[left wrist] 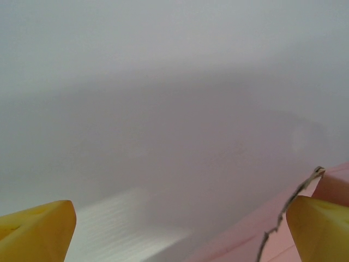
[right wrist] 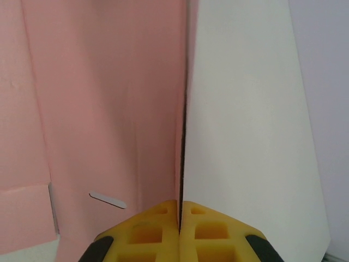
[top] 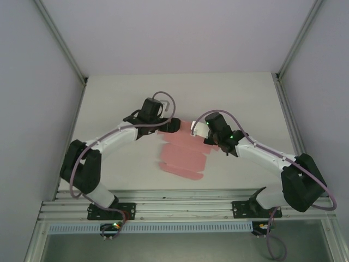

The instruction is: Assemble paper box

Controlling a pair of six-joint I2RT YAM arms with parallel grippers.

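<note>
Right gripper (right wrist: 180, 212): pads pressed together, pinching a thin edge of the paper box (right wrist: 109, 109). That edge runs straight ahead from the pinch. Pink card lies to the pads' left and a white panel to their right, which I take for the card's back but can't confirm.

Past the pinch and to its left, the rest of the sheet is held up off the table (top: 120, 93) at the grippers' end. In the top view its long axis runs from the grippers back toward the arm bases.

Left gripper (left wrist: 182, 222): jaws wide, nothing between them. A pink edge sits just beside its right finger.

Judgement: the right arm has the card. The left arm faces it across the sheet's far end, free to press the fold.
</note>
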